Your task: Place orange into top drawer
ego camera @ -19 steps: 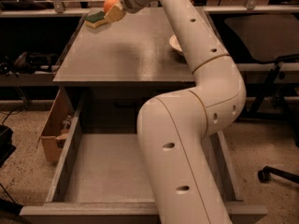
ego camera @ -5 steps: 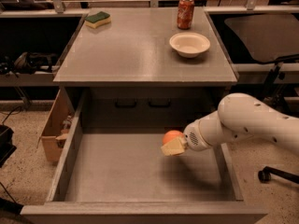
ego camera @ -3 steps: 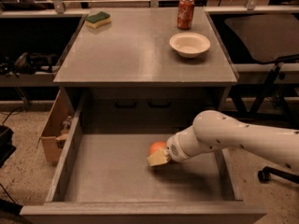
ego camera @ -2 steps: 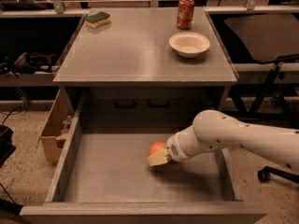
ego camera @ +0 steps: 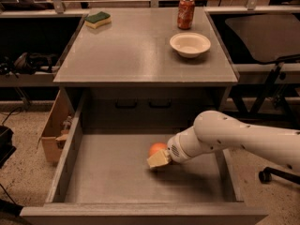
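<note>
The orange [ego camera: 157, 148] is low inside the open top drawer [ego camera: 70, 149], near the middle of its flat gray floor. My gripper [ego camera: 159, 159] reaches into the drawer from the right on the white arm [ego camera: 234, 137] and is opening around the orange. One tan finger [ego camera: 158, 160] shows in front of the fruit and the other is hidden behind it. I cannot tell whether the orange touches the floor.
On the cabinet top [ego camera: 136, 55] stand a white bowl [ego camera: 190, 44], a red soda can [ego camera: 185, 12] and a green sponge [ego camera: 98, 19]. Lower drawer fronts with dark handles [ego camera: 126, 105] show behind. A cardboard box [ego camera: 54, 132] is left of the drawer, a chair base [ego camera: 276, 172] at right.
The arm carried the orange from the cabinet top down into the drawer, then left and lower toward the drawer's middle. Over the last second it has held still.
</note>
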`<state>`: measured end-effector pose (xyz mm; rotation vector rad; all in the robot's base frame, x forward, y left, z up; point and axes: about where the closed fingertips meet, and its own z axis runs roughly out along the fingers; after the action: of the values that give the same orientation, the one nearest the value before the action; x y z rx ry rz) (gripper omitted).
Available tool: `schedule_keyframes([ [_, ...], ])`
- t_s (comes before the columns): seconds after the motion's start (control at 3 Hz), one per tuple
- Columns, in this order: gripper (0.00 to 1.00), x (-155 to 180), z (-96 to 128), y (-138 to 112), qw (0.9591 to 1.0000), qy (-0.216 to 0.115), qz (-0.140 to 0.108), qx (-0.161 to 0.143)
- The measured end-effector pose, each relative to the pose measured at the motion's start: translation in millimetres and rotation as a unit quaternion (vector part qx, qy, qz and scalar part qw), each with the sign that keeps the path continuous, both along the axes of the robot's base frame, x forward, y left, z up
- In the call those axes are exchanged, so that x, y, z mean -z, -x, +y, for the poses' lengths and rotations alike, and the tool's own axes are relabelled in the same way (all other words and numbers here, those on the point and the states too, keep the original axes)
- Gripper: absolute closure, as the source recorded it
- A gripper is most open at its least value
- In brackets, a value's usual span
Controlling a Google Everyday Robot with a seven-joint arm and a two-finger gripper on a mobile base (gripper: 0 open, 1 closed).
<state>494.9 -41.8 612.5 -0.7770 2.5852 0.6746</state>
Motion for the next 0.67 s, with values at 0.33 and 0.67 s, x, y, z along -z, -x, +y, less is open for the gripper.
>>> schedule_keyframes([
  [0.33,0.0,0.0,0.0,0.0,1.0,0.0,0.0,0.0],
  [0.67,0.0,0.0,0.0,0.0,1.0,0.0,0.0,0.0],
])
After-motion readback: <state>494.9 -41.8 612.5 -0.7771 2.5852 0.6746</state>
